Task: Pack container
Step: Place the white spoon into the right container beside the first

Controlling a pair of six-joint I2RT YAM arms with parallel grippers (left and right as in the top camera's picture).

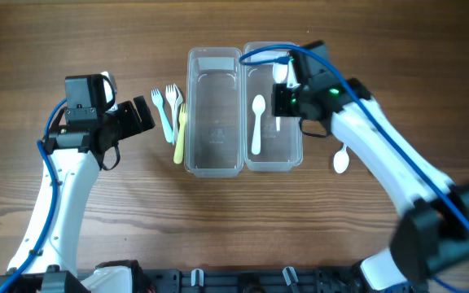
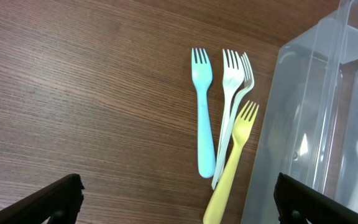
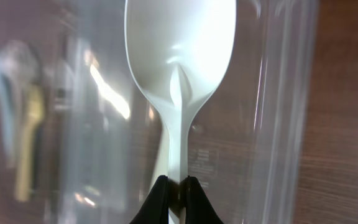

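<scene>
Two clear plastic containers stand side by side, the left one (image 1: pixel 214 167) and the right one (image 1: pixel 293 159). A white spoon (image 1: pixel 256 122) lies in the right one. My right gripper (image 3: pixel 178 186) is shut on the handle of another white spoon (image 3: pixel 180 56) and holds it over the right container (image 3: pixel 284 112). Another white spoon (image 1: pixel 341 159) lies on the table to the right. A blue fork (image 2: pixel 202 118), white forks (image 2: pixel 232 93) and a yellow fork (image 2: pixel 232 165) lie left of the left container (image 2: pixel 309 112). My left gripper (image 2: pixel 179 202) is open above the table near them.
The wooden table (image 1: pixel 96 220) carries everything. My right arm (image 1: pixel 397 179) stretches from the front right over the table. A blue cable (image 1: pixel 259 53) loops above the right container.
</scene>
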